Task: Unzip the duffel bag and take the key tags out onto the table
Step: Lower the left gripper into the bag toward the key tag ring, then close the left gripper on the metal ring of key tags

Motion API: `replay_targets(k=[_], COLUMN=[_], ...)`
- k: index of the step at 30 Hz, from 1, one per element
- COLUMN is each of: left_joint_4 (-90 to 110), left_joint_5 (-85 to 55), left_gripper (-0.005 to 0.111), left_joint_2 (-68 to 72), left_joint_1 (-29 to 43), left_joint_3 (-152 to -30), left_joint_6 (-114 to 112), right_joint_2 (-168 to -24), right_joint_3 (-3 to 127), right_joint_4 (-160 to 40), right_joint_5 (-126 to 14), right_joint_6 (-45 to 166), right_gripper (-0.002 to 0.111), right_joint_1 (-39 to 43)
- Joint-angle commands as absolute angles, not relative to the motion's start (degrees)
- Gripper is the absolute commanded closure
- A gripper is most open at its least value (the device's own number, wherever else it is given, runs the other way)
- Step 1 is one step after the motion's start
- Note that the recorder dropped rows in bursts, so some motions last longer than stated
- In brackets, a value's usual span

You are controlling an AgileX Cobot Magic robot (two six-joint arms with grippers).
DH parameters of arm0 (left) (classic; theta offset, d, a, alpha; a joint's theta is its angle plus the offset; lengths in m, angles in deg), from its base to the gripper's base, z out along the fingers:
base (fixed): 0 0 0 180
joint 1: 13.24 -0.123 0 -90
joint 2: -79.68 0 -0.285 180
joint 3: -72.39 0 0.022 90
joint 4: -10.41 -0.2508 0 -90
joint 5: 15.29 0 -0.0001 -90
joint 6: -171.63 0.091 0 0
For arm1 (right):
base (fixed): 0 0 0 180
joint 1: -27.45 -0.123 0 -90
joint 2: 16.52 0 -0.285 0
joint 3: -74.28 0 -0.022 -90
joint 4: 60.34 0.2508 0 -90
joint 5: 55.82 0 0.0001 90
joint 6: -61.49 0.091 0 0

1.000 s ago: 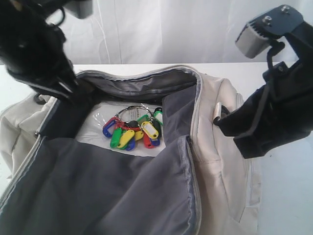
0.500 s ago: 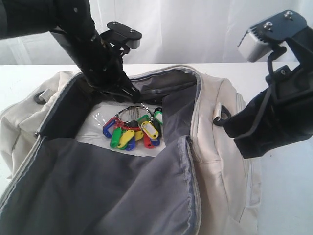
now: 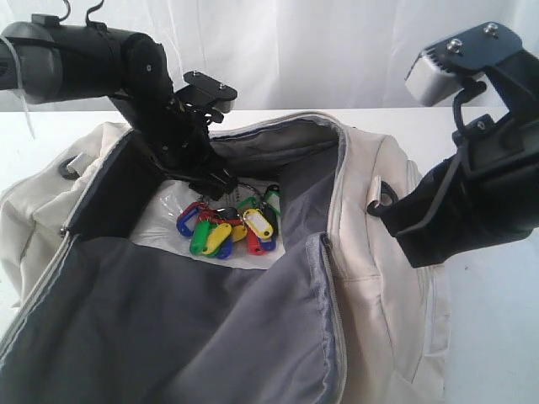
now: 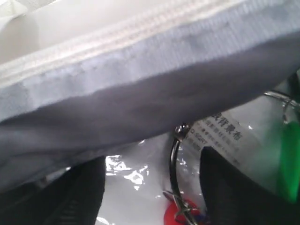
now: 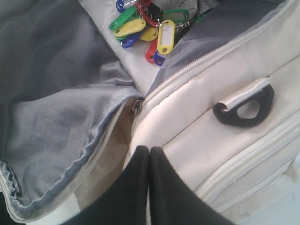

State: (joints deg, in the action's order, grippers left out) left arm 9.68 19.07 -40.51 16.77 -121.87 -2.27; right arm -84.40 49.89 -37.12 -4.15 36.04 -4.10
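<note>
The cream duffel bag lies unzipped on the white table, its grey lining folded open. Inside, on a clear plastic sleeve, lie the key tags in red, blue, green, yellow and black. My left gripper reaches down into the bag just above the bunch; its black fingers stand open on either side of the metal ring. My right gripper hovers shut over the bag's outer side near a black D-ring, holding nothing. The key tags also show in the right wrist view.
The bag's open zipper edge runs down the middle. A printed paper label sits under the plastic sleeve. A white curtain hangs behind the table. Bare tabletop shows to the right of the bag.
My left arm has swung from the bag's left rim toward the middle and lowered its gripper onto the key tags. The right arm has barely moved.
</note>
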Motion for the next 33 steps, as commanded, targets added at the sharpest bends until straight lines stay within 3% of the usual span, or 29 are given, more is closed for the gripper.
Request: replay_targets(k=[1, 9, 12, 20, 22, 33], left_joint_4=[10.4, 16.2, 19.0, 19.1, 19.1, 19.0], left_joint_5=[18.8, 18.2, 18.7, 22.3, 24.5, 32.2], left_gripper=[0.043, 0.045, 0.051, 0.099, 0.107, 0.107], left_joint_2=[-41.9, -44.2, -44.9, -45.5, -45.2, -36.4], left_joint_1=[16.7, 16.7, 16.8, 16.8, 16.8, 16.8], left_joint_3=[-122.1, -122.1, -122.1, -122.1, -122.1, -124.8], left_joint_6=[-2.6, -2.4, -1.9, -1.9, -1.9, 0.0], right_joint_2=[-84.4, -84.4, -84.4, -84.4, -84.4, -84.4], right_joint_3=[49.7, 49.7, 49.7, 49.7, 49.7, 49.7], right_joint_4=[-37.0, -37.0, -37.0, -37.0, -37.0, -37.0], right_joint_5=[-5.4, -5.4, -5.4, -5.4, -5.4, -5.4], right_joint_6=[36.3, 36.3, 36.3, 36.3, 36.3, 36.3], right_gripper=[0.108, 0.108, 0.108, 0.108, 0.108, 0.108], right_joint_1=[-4.1, -4.1, -4.1, -4.1, -4.1, -4.1])
